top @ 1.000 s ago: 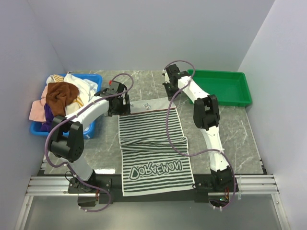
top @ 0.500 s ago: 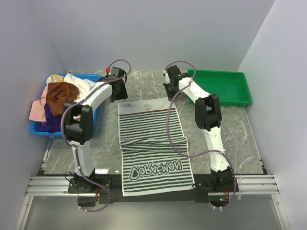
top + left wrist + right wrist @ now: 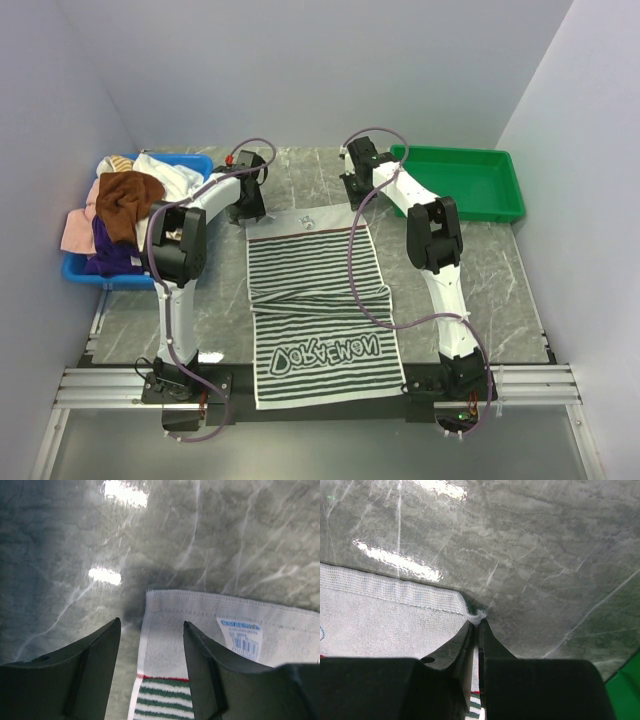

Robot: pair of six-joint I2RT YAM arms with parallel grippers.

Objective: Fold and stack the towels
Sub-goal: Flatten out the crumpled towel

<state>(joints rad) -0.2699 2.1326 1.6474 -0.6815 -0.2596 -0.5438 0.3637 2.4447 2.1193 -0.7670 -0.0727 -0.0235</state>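
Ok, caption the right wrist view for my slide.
Right gripper pinches the hemmed corner of the striped towel lying on the marble table.

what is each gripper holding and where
Right gripper pinches the striped towel by its far right corner. Left gripper holds nothing, open astride the towel's left edge.

We count two arms, the left arm and the right arm, each ending in one gripper, so two in all: the left gripper and the right gripper. On one table we count one green-striped towel bearing one label, and two containers: one blue bin and one green tray. In the bin's heap we distinguish five cloths: one brown towel, one white towel, one pink towel, one purple towel and one yellow-striped towel; we cannot tell whether it holds more.
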